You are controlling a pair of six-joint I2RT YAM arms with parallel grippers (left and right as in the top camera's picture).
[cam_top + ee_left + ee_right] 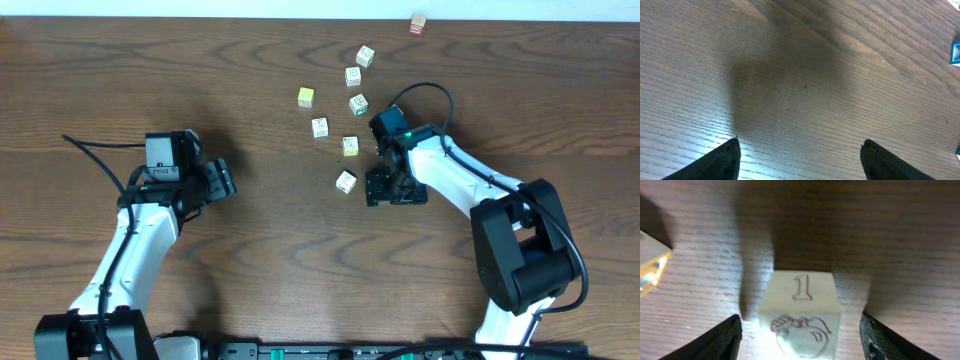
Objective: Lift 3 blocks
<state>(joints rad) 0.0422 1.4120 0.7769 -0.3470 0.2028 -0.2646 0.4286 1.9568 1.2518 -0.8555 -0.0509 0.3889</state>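
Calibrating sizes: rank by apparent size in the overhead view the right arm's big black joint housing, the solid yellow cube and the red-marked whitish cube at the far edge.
1. Right arm's big black joint housing.
2. Solid yellow cube and red-marked whitish cube: they look alike, unranked.

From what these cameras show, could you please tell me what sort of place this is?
Likely a robot test bench: two white robot arms at a wooden table, small letter cubes scattered on it.

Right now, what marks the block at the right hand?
Block: a 1 over a drawing; right wrist view.
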